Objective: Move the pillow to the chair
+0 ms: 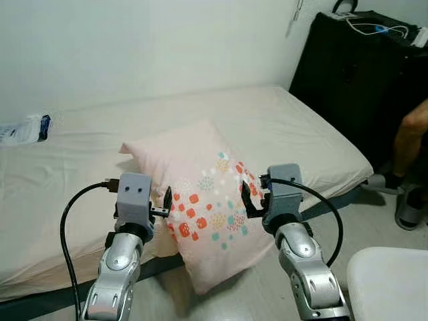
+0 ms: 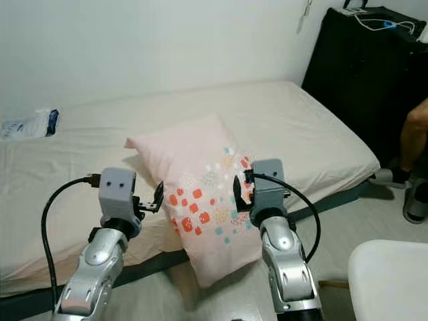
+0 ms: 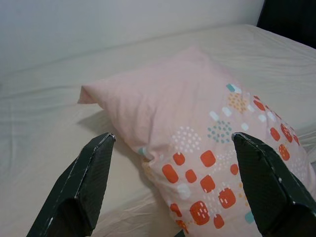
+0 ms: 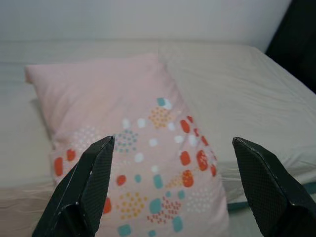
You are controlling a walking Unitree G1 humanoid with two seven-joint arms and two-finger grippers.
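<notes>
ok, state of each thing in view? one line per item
pillow: on the bed, near end hanging over the edge, not gripped
left gripper: open, at the pillow's left side
right gripper: open, at the pillow's right side
bed: sheet on, slightly wrinkled
chair: white seat at the robot's right
plastic packet: lying flat on the bed's far left

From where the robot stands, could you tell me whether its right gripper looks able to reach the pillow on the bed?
Probably yes. The right gripper, fingers open, sits at the pillow edge overhanging the bed, with nothing between them.
</notes>
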